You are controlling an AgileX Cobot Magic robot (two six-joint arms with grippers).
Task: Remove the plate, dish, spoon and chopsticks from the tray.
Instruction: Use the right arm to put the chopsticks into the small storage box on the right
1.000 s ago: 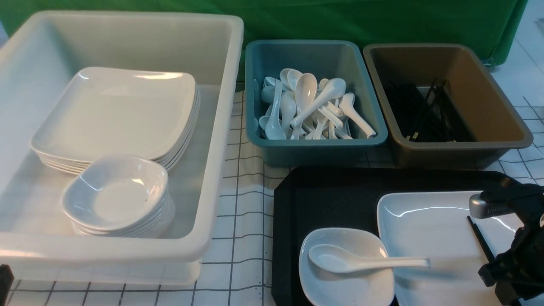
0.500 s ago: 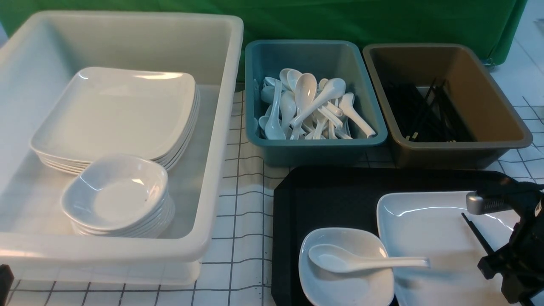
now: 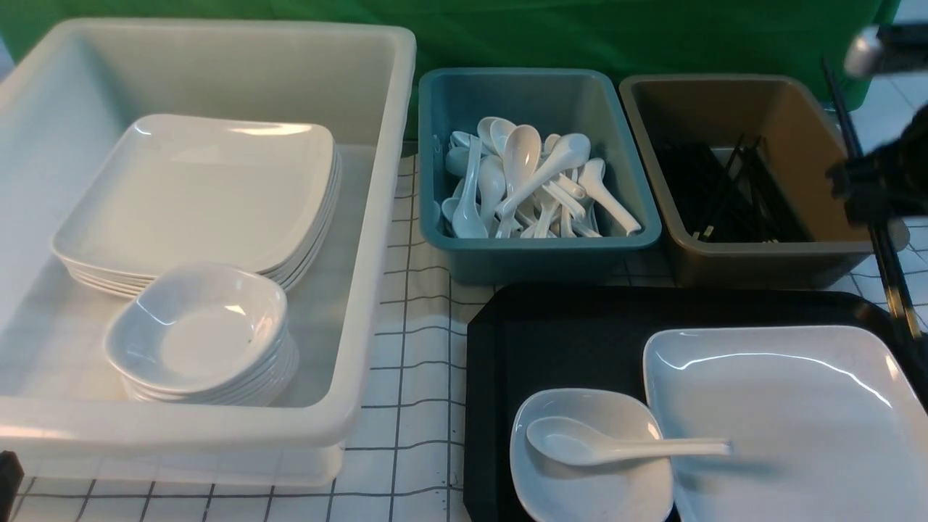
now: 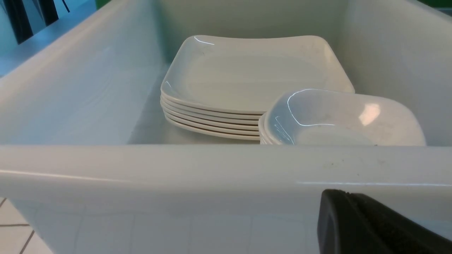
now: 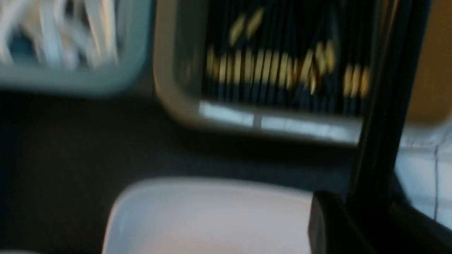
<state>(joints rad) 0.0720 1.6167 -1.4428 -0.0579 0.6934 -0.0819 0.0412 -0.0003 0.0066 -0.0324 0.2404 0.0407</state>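
The right gripper (image 3: 870, 187) hangs high over the bin's (image 3: 761, 254) right rim, fingers pinching the chopsticks (image 3: 895, 286) mid-length. They slant steeply, probably for dropping among the sticks (image 3: 725, 196) inside. Plate (image 3: 783, 420), dish (image 3: 602, 493) and spoon (image 3: 580, 442) lie on the tray (image 3: 565, 326) in front of the bin. The left gripper is nearly shut, holding nothing.

Black tray (image 3: 565, 341); white plate (image 3: 783, 420), bluish-white dish (image 3: 594, 493), white spoon (image 3: 580, 444); black chopsticks (image 3: 893, 279); white tub (image 3: 378, 217), teal bin (image 3: 540, 255), brown bin (image 3: 761, 268); green backdrop (image 3: 580, 36); white table cover (image 3: 420, 326) with dark grid
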